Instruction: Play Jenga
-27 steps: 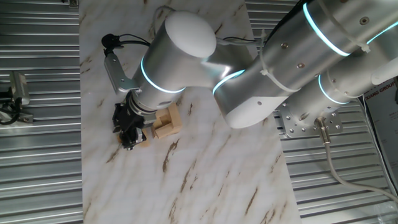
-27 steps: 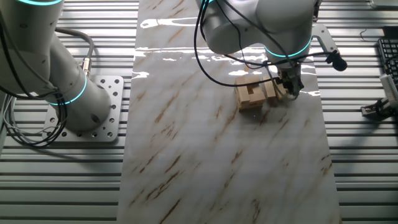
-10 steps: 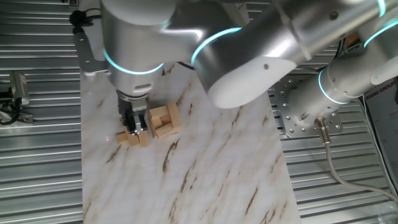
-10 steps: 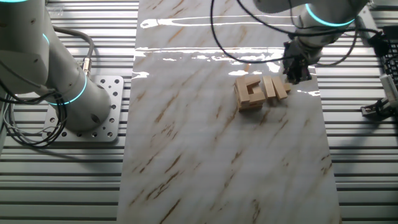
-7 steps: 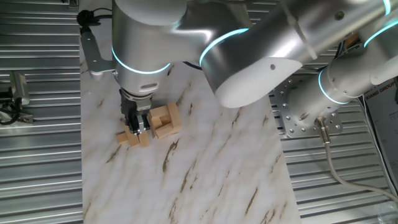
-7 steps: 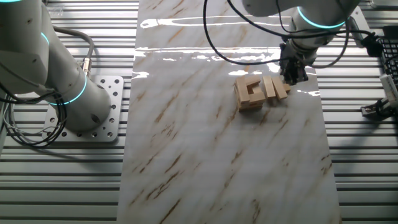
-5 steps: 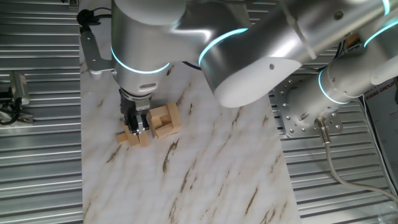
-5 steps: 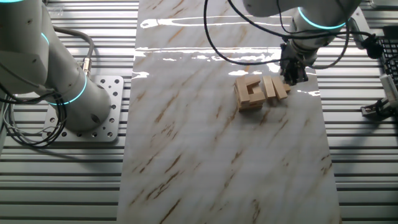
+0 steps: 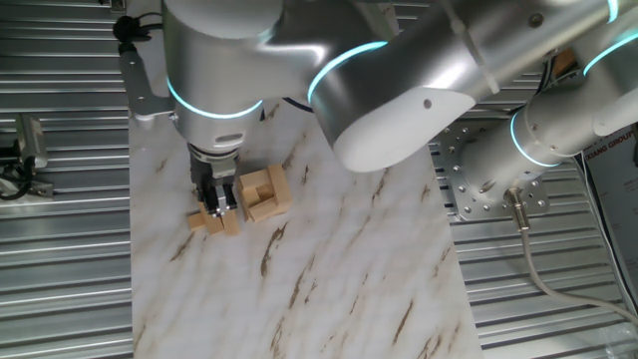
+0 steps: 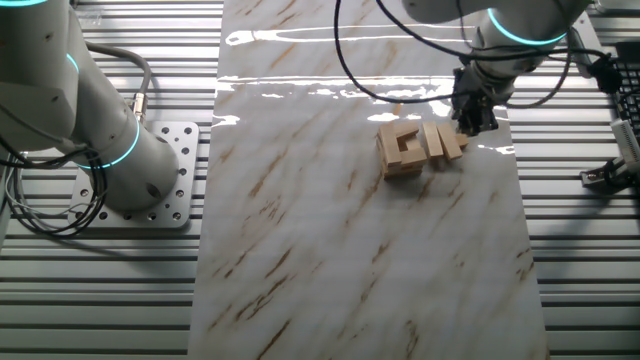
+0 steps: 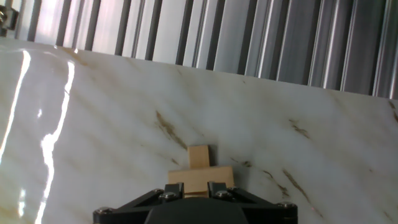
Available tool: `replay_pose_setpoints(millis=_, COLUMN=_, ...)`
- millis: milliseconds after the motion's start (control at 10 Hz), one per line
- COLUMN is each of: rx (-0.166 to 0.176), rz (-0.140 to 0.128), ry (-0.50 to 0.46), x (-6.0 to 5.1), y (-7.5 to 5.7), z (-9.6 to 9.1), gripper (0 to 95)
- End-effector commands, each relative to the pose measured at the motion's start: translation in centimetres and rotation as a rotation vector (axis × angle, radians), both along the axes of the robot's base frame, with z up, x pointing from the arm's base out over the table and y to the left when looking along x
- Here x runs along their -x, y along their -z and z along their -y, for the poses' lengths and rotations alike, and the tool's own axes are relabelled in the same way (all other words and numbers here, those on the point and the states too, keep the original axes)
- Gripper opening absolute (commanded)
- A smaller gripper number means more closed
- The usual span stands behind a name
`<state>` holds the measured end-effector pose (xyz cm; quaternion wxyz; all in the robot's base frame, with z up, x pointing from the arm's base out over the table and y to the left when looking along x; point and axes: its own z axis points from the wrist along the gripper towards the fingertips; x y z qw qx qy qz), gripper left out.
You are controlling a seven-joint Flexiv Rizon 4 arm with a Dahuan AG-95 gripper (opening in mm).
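So the black two-finger gripper (image 9: 216, 195) is hanging right over a couple of loose light tan wooden blocks (image 9: 213, 218), fingertips just above or maybe barely touching them, honestly can't say which. In the hand view the gripper (image 11: 198, 185) has a tan block showing right between the finger bases, with another one poking out beyond it. Can't tell if the fingers are actually squeezing anything or just hanging above it, the tips are hidden in every angle.

Just beside the fingers, on the side toward the arm's base, sits the small low stack of plain tan wooden Jenga blocks (image 9: 265, 193). From the other fixed view you can see the stack (image 10: 401, 150) with the loose pieces (image 10: 443, 143) lying right next to it, nearly touching, under the gripper (image 10: 473, 118).

My guess is the loose ones are pulled pieces parked next to the stack, and the hand is straight over them for a clean top-down grab, to put one back on top.

Everything's on a white marble-look tabletop (image 9: 329, 279), out near its edge.
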<state>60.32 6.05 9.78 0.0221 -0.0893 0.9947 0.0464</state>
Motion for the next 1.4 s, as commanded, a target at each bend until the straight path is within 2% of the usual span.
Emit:
replay_pose_setpoints(millis=100, rx=0.005, rz=-0.031, ry=0.014, x=-0.2, y=0.1, z=-0.1, gripper=19.0)
replay_pose_setpoints(millis=900, rx=0.003, rz=-0.045, ry=-0.008, x=0.7, y=0.5, z=0.3, gripper=19.0)
replay_pose_setpoints(millis=1400, rx=-0.002, rz=-0.047, ry=-0.019, x=0.8, y=0.6, z=0.4, gripper=19.0)
